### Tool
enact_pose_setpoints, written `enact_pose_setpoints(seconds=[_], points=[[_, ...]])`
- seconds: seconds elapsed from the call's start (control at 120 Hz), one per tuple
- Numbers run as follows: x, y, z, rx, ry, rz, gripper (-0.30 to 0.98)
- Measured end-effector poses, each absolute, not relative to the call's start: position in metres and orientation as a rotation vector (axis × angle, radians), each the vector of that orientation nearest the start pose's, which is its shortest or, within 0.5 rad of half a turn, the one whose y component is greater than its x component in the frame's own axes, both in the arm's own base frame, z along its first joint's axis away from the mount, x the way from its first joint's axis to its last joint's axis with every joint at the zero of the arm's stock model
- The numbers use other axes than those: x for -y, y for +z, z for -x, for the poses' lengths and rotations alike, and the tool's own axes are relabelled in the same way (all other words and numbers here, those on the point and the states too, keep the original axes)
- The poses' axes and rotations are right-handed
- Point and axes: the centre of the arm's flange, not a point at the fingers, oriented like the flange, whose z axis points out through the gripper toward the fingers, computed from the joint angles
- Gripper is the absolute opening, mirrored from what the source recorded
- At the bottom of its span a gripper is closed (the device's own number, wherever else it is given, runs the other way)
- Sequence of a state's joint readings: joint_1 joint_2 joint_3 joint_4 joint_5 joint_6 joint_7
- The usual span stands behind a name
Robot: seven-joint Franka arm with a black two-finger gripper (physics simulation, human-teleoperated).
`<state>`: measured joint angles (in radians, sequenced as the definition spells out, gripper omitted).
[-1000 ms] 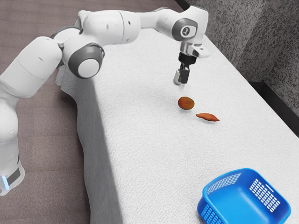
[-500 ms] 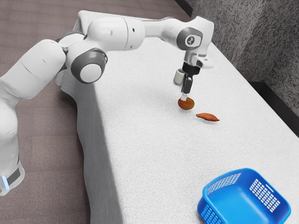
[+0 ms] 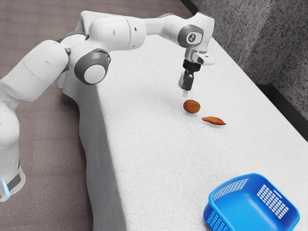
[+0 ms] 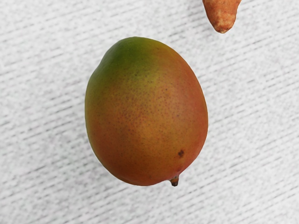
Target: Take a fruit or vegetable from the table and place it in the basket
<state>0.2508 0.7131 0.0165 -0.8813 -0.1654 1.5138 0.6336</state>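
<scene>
In the exterior view the gripper [image 3: 185,93] hangs just above and short of the red-green mango [image 3: 191,106], apart from it. Beside the mango, on the exterior view's right, the slim orange sweet potato [image 3: 214,121] lies on the table. The blue basket [image 3: 253,212] stands at the exterior view's lower right, with no fruit visible in it. From above, in the wrist view, the mango [image 4: 145,114] shows whole, its short stem at one end, and one tip of the sweet potato [image 4: 221,15] is in sight.
A pale cup [image 3: 181,80] stands on the white-covered table [image 3: 149,139] behind the gripper, which partly hides it. A dark textured wall [image 3: 274,43] runs along the table's far side.
My hand first came down toward the mango, then drew back up and toward the exterior view's left. The mango, sweet potato and basket have stayed where they were.
</scene>
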Motion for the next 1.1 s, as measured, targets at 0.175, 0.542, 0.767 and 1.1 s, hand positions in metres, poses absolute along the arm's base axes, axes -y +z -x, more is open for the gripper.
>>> enact_pose_setpoints(seconds=[0.175,0.542,0.767,1.1], points=[[-0.168,0.477,-0.725,-0.642,-0.028,3.245,0.69],[-0.154,0.46,-0.746,-0.72,-0.104,3.245,0.69],[-0.151,0.448,-0.749,-0.735,-0.088,3.249,0.69],[-0.146,0.447,-0.75,-0.753,-0.08,3.247,0.69]])
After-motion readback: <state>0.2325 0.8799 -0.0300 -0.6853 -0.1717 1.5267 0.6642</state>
